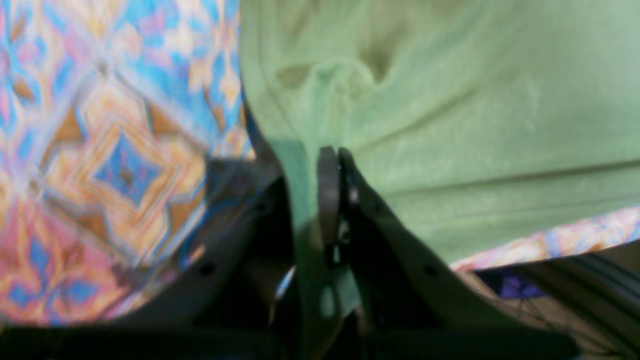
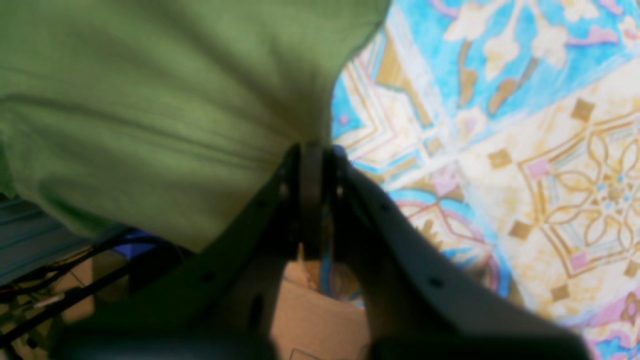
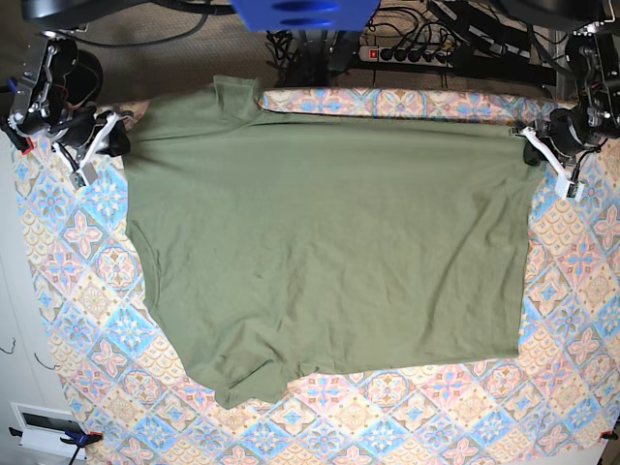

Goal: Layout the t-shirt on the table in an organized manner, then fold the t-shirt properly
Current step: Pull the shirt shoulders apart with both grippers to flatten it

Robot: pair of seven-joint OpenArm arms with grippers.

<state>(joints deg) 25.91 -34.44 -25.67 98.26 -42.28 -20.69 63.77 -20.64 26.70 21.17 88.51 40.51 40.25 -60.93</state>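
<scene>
The soft, light t-shirt (image 3: pixel 329 232) likely sagged between holds; both side edges suited the left gripper (image 3: pixel 528 139) and right gripper (image 3: pixel 118 143), each pinching cloth.

The soft, wrinkly cotton t-shirt (image 3: pixel 329 242) is plain olive green, reading paler and mintier in the left wrist view and deeper green in the right wrist view. The large flat table covered in tile-print cloth (image 3: pixel 87 300) carries floral and diamond motifs in blue, pink, cream and tan, with blue-centred star shapes. Both mechanical jointed grippers, left (image 1: pixel 332 200) and right (image 2: pixel 317 200), are black.
</scene>
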